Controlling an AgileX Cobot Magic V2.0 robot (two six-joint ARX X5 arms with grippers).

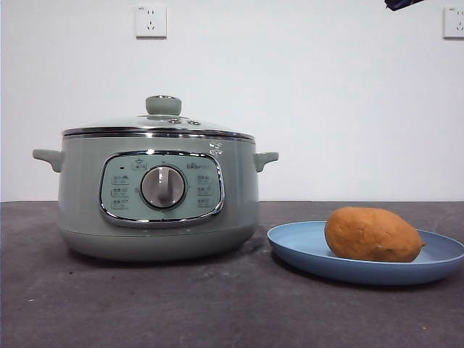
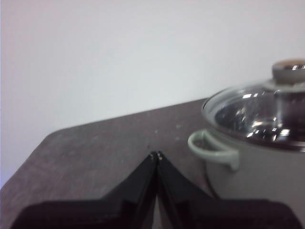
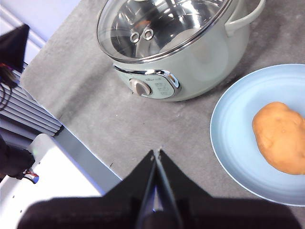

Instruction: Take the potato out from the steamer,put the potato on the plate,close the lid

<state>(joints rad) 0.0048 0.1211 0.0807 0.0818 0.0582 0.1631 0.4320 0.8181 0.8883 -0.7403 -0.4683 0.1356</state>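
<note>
The potato (image 1: 373, 234) lies on the plate (image 1: 304, 243), the lid (image 1: 158, 125) covers the steamer (image 1: 80, 196), so both hands, left hand (image 2: 156, 155) and right hand (image 3: 156, 152), wait closed and empty.

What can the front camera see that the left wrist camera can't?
Only the front view shows the potato lying on the plate, the steamer's dial and two wall sockets. Only the left wrist view shows the left gripper, jaws together, beside the steamer. Both show the steamer with its lid on.
</note>
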